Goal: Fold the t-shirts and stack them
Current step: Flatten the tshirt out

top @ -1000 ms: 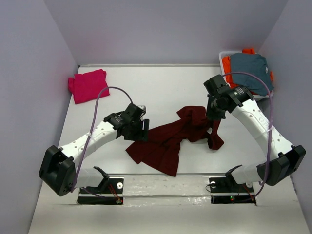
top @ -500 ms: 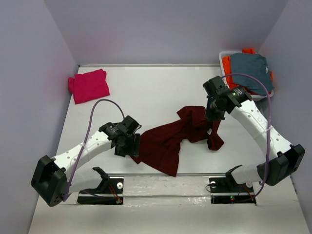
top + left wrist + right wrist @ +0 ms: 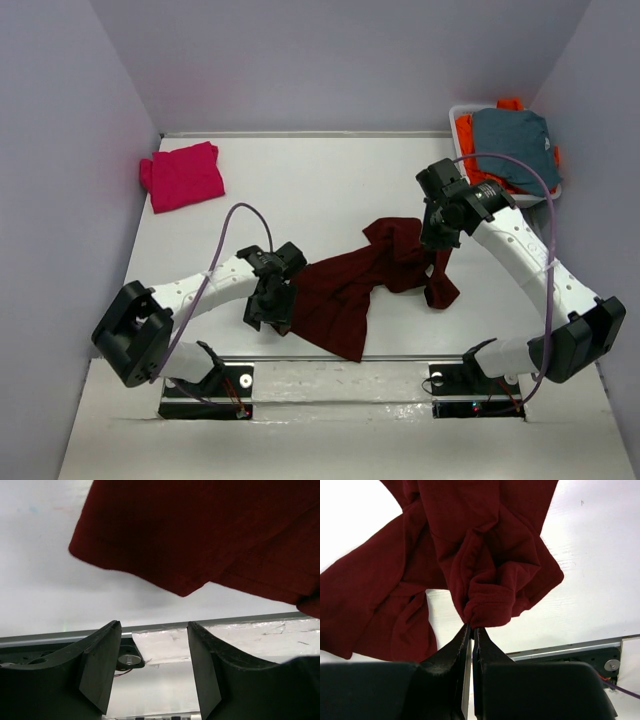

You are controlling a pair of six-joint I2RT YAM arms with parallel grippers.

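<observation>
Right fingers (image 3: 465,645) clamp a bunch of the one maroon shirt (image 3: 345,290); left fingers (image 3: 102,655) spread, empty, beside its near-left edge; one pink shirt (image 3: 183,175) far left of it; one grey-blue shirt (image 3: 510,135) and one orange shirt (image 3: 465,135) far right.

I'm driving a lab test cell here, not a home: plain lilac-grey panels (image 3: 350,60) box in a white surface (image 3: 330,180), two white arms (image 3: 200,290) sit bolted to mounting plates (image 3: 200,405) along the bottom of the frame, with purple cable (image 3: 245,206) looping exposed.

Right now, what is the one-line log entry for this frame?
left tool: open, at maroon t-shirt edge, not gripping | right tool: shut on maroon t-shirt | pink t-shirt: far left
</observation>
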